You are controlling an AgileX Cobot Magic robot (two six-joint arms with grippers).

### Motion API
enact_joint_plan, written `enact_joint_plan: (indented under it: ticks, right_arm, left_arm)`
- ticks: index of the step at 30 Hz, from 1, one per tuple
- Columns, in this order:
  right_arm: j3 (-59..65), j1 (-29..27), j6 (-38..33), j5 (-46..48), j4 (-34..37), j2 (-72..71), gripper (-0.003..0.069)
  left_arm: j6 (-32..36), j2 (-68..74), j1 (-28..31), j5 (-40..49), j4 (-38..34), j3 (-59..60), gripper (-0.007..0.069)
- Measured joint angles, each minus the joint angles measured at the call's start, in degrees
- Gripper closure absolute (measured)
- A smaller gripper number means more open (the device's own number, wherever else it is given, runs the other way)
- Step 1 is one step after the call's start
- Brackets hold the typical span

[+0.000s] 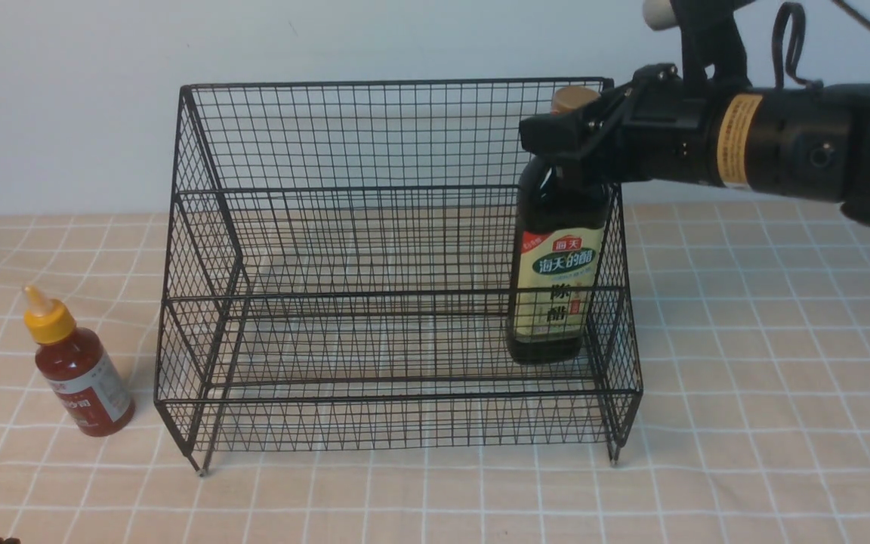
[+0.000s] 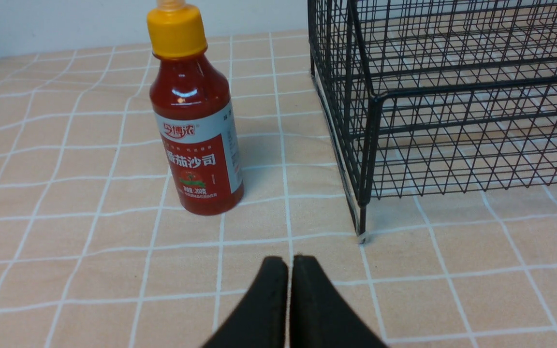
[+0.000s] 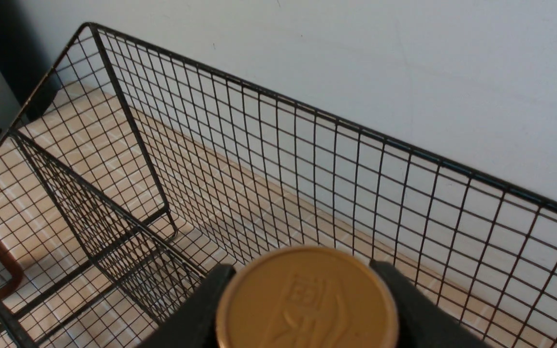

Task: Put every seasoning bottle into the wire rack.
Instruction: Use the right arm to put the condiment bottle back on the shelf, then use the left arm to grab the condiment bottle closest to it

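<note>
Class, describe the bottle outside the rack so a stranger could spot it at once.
Find the big black wire rack on the checked cloth. Just beyond its left side stands a small bottle. Unlike the tall dark bottle inside the rack, it is red with a yellow nozzle cap.

Your way into wire rack [image 1: 397,81]: top open, front mesh low. Vinegar bottle [image 1: 559,279], right hand [image 1: 558,145] on its neck, blocks right end; rest free. Open counter [image 1: 745,378] rings red sauce bottle [image 1: 80,378]; rack's side mesh near.
</note>
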Motion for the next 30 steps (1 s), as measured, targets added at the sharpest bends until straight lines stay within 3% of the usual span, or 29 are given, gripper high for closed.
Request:
enact_joint_plan:
  ticks: [14,18,21,27,28,29,30]
  right_arm:
    - [-0.25,0.0,3.99,-1.1,-6.78,-12.07,0.0287]
    - [-0.34,0.0,3.04,0.14,-13.64,-16.9,0.0294]
    - [-0.34,0.0,-2.91,5.25,-15.5,-20.2,0.034]
    - [-0.44,0.0,-16.89,24.51,-15.25,-24.97,0.055]
    - [-0.44,0.0,-21.69,33.14,-13.65,-25.36,0.0615]
    - [-0.49,0.0,-23.59,36.26,-11.84,-25.4,0.0635]
    - [-0.49,0.0,-26.63,44.87,-5.56,-25.34,0.0656]
  left_arm:
    - [0.0,0.0,0.0,0.0,0.0,0.0,0.0631]
    - [0.0,0.0,0.0,0.0,0.0,0.0,0.0631]
    - [0.0,0.0,0.0,0.0,0.0,0.0,0.0631]
    - [0.0,0.0,0.0,0.0,0.0,0.0,0.0631]
    - [0.0,0.0,0.0,0.0,0.0,0.0,0.0631]
    - [0.0,0.0,0.0,0.0,0.0,0.0,0.0631]
    - [0.0,0.0,0.0,0.0,0.0,0.0,0.0631]
